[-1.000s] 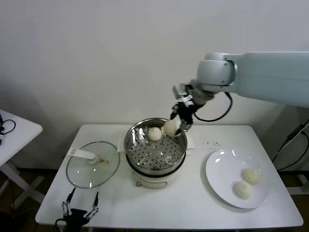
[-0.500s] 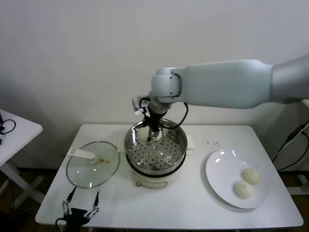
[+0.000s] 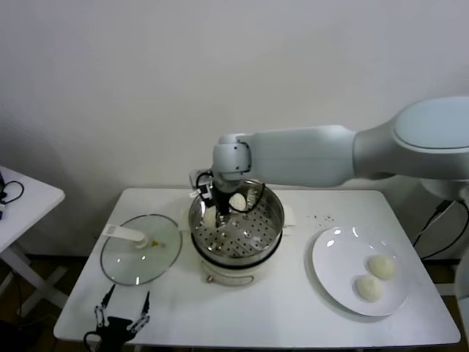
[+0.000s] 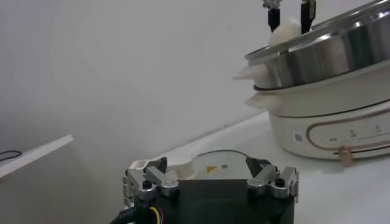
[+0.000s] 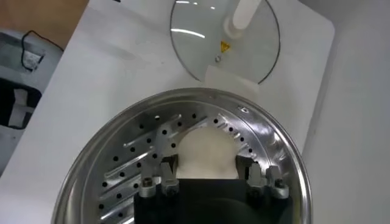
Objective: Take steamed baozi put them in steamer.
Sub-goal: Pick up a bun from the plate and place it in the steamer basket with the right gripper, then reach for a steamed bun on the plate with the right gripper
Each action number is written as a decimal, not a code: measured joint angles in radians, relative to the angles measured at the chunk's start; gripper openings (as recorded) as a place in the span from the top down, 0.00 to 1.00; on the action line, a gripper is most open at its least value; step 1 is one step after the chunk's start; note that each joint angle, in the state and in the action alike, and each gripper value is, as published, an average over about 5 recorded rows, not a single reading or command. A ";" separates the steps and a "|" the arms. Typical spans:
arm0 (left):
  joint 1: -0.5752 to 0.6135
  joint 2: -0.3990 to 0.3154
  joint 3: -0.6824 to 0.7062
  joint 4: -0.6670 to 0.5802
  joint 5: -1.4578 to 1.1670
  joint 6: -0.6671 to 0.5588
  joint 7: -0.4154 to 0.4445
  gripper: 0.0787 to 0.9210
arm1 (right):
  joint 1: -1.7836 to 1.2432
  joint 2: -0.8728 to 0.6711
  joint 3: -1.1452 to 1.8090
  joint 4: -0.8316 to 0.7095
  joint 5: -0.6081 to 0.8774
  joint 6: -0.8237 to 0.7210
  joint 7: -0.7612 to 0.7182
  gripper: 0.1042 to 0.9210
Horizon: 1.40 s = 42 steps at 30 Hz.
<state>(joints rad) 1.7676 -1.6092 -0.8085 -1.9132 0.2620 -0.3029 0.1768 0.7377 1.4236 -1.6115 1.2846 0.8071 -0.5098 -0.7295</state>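
Placement step: right gripper point(image 3: 214, 213) is down inside the steamer point(image 3: 272, 220), on the side toward the glass lid point(image 3: 141, 249), with a baozi point(image 5: 206, 152) between its fingers; the right wrist view shows the bun sitting on or just above the perforated floor, close to the basket wall, fingers point(image 5: 153, 181) bracketing it on both sides. Looks like they're clamped on it, maybe only lightly; can't tell if contact has already slackened. The second bun in the steamer point(image 3: 237, 201) is just beside the gripper, toward the back wall of the basket. Two more baozi on the white plate point(image 3: 330, 275): one point(image 3: 381, 265) and one point(image 3: 368, 287), touching or nearly so, well apart from the steamer on its right-arm side. So my read is roughly half done. Next: spread the fingers fully, lift straight up to avoid dragging the bun or clipping its neighbour or the steel rim, then swing over to the plate for the third. Risk: soft dough may stick to a pad on release. Left gripper point(image 4: 210, 181) is parked low at the near table edge, in front of the glass lid, fingers spread, holding nothing.
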 measured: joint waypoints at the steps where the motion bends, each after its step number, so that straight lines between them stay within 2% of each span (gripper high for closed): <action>1: 0.000 0.000 0.000 0.000 0.000 0.000 0.000 0.12 | -0.008 0.004 0.000 -0.006 -0.006 0.000 0.001 0.35; 15: -0.003 0.000 -0.004 0.004 0.000 -0.008 -0.006 0.12 | -0.078 0.035 0.014 -0.061 -0.079 -0.004 0.017 0.34; 22: 0.001 0.000 -0.009 0.001 0.001 -0.009 -0.006 0.12 | -0.074 0.027 0.015 -0.058 -0.072 0.007 0.010 0.15; 27: 0.007 0.000 -0.011 -0.005 0.003 -0.010 -0.005 0.12 | -0.036 -0.001 0.008 -0.028 -0.041 0.023 -0.009 0.12; 34: 0.016 0.000 -0.006 -0.015 0.010 -0.010 -0.005 0.12 | 0.067 -0.107 -0.034 0.049 -0.025 0.075 -0.068 0.12; 42: 0.016 0.000 -0.005 -0.015 0.017 -0.010 -0.006 0.12 | 0.200 -0.330 -0.140 0.160 -0.095 0.172 -0.172 0.12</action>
<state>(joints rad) 1.7835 -1.6092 -0.8133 -1.9285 0.2793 -0.3129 0.1712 0.9375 1.0938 -1.7517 1.4448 0.7124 -0.3377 -0.9018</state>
